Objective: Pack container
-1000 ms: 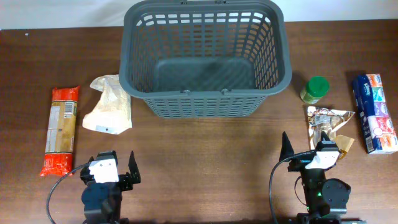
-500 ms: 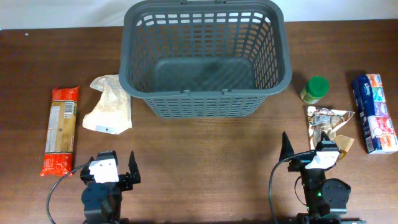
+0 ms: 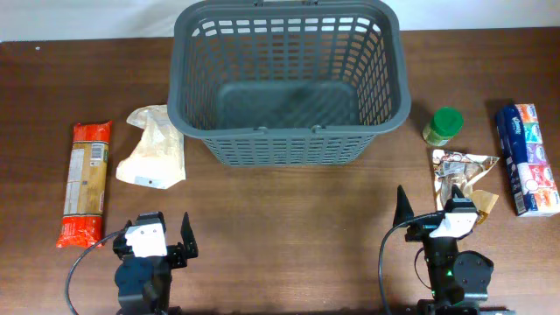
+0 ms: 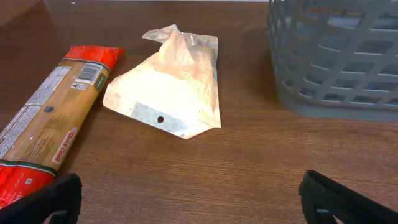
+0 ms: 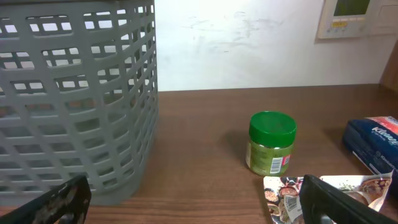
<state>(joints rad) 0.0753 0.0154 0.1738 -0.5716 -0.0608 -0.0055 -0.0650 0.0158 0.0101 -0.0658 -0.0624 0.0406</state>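
The dark grey basket (image 3: 289, 79) stands empty at the back middle of the table; its wall shows in the left wrist view (image 4: 336, 56) and in the right wrist view (image 5: 74, 99). My left gripper (image 3: 157, 234) is open and empty at the front left, in front of a white pouch (image 3: 153, 147) and a red pasta packet (image 3: 85, 182). My right gripper (image 3: 429, 213) is open and empty at the front right, next to a printed foil packet (image 3: 459, 175). A green-lidded jar (image 3: 444, 125) and a blue tissue pack (image 3: 528, 159) lie to the right.
The white pouch (image 4: 171, 84) and pasta packet (image 4: 53, 118) lie ahead of the left gripper. The green jar (image 5: 271, 143), foil packet (image 5: 323, 193) and tissue pack (image 5: 373, 140) lie ahead of the right gripper. A white wall stands behind the table.
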